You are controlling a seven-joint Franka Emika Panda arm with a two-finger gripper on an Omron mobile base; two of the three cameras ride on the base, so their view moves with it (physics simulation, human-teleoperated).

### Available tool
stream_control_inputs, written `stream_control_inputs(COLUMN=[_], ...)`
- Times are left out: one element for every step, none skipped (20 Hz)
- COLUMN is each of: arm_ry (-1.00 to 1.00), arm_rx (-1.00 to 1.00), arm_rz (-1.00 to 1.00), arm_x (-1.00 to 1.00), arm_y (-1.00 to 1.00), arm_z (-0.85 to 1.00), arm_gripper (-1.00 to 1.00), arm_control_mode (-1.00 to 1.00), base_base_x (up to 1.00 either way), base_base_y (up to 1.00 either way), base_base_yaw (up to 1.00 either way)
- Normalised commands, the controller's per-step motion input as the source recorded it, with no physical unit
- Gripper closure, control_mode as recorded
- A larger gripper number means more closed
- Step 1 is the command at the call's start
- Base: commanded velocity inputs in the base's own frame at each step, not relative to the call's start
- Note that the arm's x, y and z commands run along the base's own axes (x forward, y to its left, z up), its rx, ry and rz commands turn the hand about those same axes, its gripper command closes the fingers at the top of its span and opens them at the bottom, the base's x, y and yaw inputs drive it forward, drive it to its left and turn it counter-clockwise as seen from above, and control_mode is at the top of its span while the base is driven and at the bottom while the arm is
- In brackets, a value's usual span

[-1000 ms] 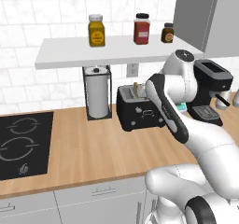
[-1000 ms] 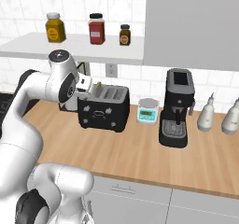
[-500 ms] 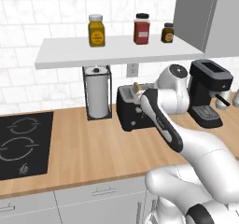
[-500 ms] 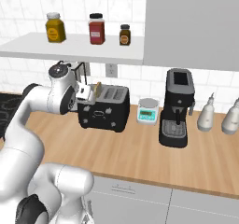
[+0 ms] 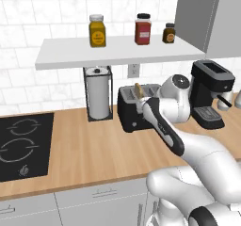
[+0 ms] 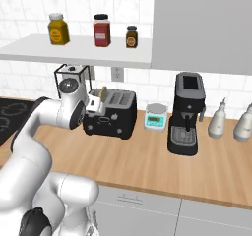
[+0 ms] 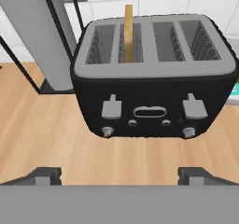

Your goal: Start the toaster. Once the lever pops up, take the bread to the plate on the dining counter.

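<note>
With the jaws spread wide and empty before the toaster [image 7: 154, 78], whose bread [image 7: 128, 31] stands upright in a slot, the left lever [image 7: 111, 109] is judged next to be pressed.

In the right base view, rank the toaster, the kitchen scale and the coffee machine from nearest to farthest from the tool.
1. toaster: directly at the tool, by its left end.
2. kitchen scale: just past the toaster's right side.
3. coffee machine: farther right along the worktop, beyond the scale.
</note>
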Motion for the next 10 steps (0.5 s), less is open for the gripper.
stream_control_inputs(arm_ry=[0.0,0.0,0.0,0.0,0.0,0.0,0.0,0.0,0.0,0.0], arm_rx=[0.0,0.0,0.0,0.0,0.0,0.0,0.0,0.0,0.0,0.0], arm_rz=[0.0,0.0,0.0,0.0,0.0,0.0,0.0,0.0,0.0,0.0], arm_x=[0.27,0.29,0.31,0.31,0.28,0.26,0.26,0.27,0.28,0.26], arm_y=[0.0,0.0,0.0,0.0,0.0,0.0,0.0,0.0,0.0,0.0], arm_z=[-0.02,-0.04,-0.04,-0.03,-0.04,-0.04,-0.02,-0.02,-0.01,-0.01], arm_gripper=[-1.0,-1.0,-1.0,-1.0,-1.0,-1.0,-1.0,-1.0,-1.0,-1.0], arm_control_mode=[-1.0,-1.0,-1.0,-1.0,-1.0,-1.0,-1.0,-1.0,-1.0,-1.0], base_base_x=[0.0,0.0,0.0,0.0,0.0,0.0,0.0,0.0,0.0,0.0], base_base_y=[0.0,0.0,0.0,0.0,0.0,0.0,0.0,0.0,0.0,0.0], base_base_yaw=[0.0,0.0,0.0,0.0,0.0,0.0,0.0,0.0,0.0,0.0])
